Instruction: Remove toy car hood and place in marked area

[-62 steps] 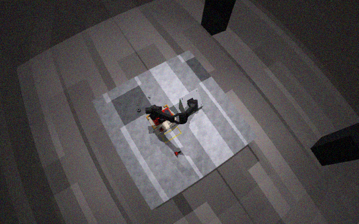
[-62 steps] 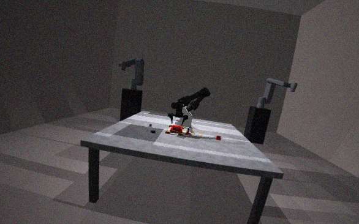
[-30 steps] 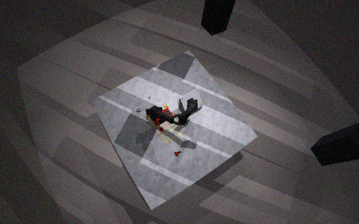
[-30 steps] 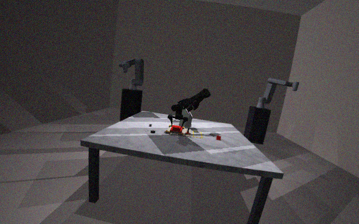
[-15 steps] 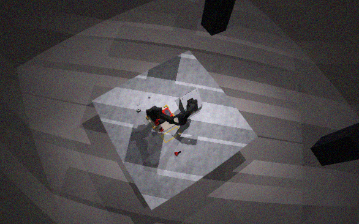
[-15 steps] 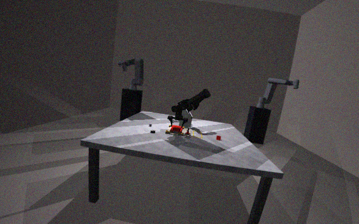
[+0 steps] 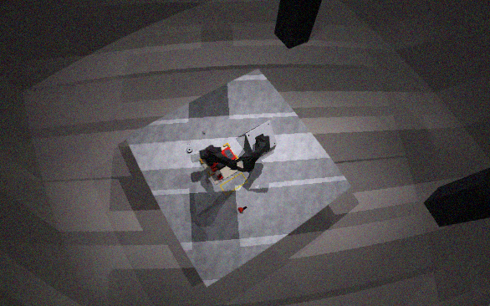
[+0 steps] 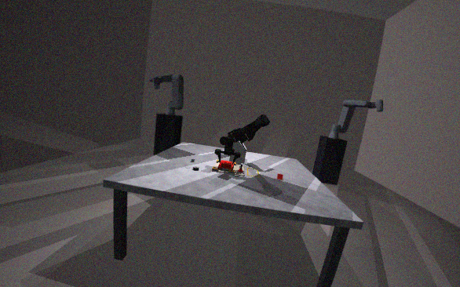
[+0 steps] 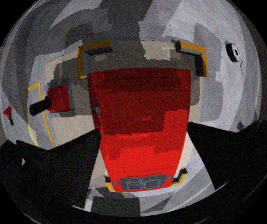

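The red toy car (image 7: 226, 150) (image 8: 226, 165) (image 9: 144, 100) sits on a beige board (image 9: 74, 125) between yellow corner brackets, its grey grille at the bottom of the wrist view. A seam around its hood cannot be made out. My gripper (image 8: 227, 161) (image 9: 145, 131) is open and low over the car, with one finger on either side of its front part. Whether the fingers touch it cannot be told. In the top view the arm hides the fingertips. The marked area, a thin yellow outline (image 8: 248, 172) (image 9: 46, 114), lies beside the board, and nothing shows inside it.
A red block with a black peg (image 8: 240, 170) (image 9: 60, 99) stands on the board between car and marked area. A red piece (image 7: 241, 210) (image 8: 279, 176) lies beyond the marked area. A small wheel (image 7: 189, 148) (image 8: 195, 168) (image 9: 234, 52) lies on the other side of the board.
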`<state>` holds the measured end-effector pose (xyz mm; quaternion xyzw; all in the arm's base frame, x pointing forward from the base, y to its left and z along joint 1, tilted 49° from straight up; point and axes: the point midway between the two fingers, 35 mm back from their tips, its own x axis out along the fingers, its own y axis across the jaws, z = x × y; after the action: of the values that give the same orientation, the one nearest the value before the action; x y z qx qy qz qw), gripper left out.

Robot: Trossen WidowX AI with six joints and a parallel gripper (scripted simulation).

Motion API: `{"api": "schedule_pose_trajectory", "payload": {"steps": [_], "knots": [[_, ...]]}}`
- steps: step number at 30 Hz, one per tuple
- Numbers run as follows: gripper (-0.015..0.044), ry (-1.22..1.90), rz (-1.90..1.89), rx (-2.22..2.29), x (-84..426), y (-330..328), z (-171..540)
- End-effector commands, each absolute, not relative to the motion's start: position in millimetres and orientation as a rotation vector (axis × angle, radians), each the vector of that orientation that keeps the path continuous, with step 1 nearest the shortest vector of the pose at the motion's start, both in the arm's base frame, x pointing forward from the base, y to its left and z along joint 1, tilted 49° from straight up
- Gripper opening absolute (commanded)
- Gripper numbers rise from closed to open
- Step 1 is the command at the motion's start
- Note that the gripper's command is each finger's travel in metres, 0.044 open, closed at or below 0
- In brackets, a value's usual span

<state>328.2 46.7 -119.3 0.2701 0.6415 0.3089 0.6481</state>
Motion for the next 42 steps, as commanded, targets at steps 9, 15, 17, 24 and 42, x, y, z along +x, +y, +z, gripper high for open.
{"api": "schedule_pose_trajectory", "payload": {"steps": [9,15,17,24,42], "knots": [[0.0328,1.459,0.702,0.614,328.1,47.0,-119.6],[0.0268,1.459,0.702,0.614,328.2,47.0,-119.5],[0.0216,1.459,0.702,0.614,328.2,46.5,-119.2],[0.0032,1.459,0.701,0.614,328.4,43.3,-116.6],[0.0,1.458,0.7,0.614,328.8,34.2,-109.0]]}}
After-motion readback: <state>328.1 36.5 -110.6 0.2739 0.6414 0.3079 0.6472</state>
